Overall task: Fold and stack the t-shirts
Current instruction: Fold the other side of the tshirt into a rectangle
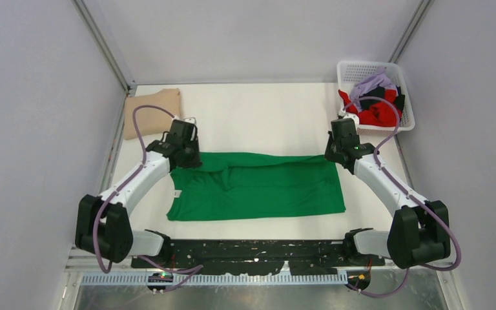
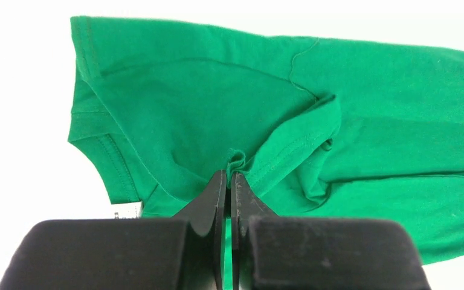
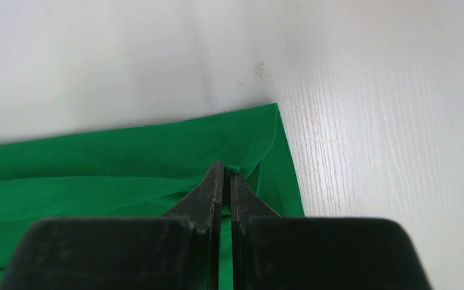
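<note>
A bright green t-shirt (image 1: 258,187) lies spread across the middle of the table, its neck end to the left. My left gripper (image 1: 190,159) is at the shirt's far left corner and is shut on a pinch of green cloth (image 2: 237,160) by the sleeve; the white neck label (image 2: 127,211) shows beside it. My right gripper (image 1: 337,157) is at the far right corner and is shut on a pinch of the hem (image 3: 232,170). A folded tan t-shirt (image 1: 152,111) lies at the far left. Red (image 1: 380,115), lilac (image 1: 371,85) and black shirts sit in the basket.
A white plastic lattice basket (image 1: 407,102) stands at the far right corner. Grey walls close in the left, right and back sides. The arm bases sit on a black plate (image 1: 258,253) at the near edge.
</note>
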{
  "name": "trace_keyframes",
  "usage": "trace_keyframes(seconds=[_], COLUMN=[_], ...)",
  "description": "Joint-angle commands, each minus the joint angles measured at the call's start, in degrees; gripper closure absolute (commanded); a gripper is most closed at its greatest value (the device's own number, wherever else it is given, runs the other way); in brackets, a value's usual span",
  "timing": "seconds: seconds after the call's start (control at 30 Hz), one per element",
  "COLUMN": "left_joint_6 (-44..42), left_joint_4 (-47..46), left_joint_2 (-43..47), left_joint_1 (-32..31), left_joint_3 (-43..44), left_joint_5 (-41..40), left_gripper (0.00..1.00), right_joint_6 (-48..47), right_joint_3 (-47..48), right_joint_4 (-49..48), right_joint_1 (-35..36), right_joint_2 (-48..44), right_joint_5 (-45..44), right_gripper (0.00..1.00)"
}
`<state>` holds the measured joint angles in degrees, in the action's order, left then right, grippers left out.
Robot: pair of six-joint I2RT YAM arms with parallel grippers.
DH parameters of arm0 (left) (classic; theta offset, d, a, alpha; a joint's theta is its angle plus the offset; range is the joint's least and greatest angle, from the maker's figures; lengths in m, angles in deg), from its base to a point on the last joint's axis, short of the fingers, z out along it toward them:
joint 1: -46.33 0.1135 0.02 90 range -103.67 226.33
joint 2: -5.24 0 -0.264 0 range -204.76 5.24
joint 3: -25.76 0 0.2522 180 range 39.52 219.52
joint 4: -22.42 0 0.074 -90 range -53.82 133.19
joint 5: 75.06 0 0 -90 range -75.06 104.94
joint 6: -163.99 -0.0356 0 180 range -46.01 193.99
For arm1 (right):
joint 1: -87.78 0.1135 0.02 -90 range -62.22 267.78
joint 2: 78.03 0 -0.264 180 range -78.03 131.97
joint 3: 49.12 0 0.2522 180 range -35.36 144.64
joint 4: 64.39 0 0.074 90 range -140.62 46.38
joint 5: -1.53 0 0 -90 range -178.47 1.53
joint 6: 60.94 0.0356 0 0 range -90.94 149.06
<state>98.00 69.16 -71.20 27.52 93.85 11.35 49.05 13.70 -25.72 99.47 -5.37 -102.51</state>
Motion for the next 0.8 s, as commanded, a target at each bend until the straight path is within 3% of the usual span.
trace_keyframes(seconds=[0.0,0.43,0.77], left_joint_6=[1.1,1.3,0.3], left_joint_4=[-0.7,1.3,2.1], left_joint_2=[6.3,13.2,11.3], left_joint_1=[-0.7,-1.7,-1.7], left_joint_3=[-1.5,-2.8,-1.2], left_joint_5=[-2.0,-5.7,-5.2], left_gripper=[1.00,1.00,1.00], right_joint_6=[-0.9,-1.2,-1.9], right_joint_3=[-0.1,1.0,5.1], right_joint_4=[1.5,2.0,3.5], right_joint_1=[0.1,0.0,0.0], right_joint_2=[-3.3,-3.8,-1.5], right_joint_5=[-2.6,-4.2,-3.4], right_gripper=[0.95,0.95,0.95])
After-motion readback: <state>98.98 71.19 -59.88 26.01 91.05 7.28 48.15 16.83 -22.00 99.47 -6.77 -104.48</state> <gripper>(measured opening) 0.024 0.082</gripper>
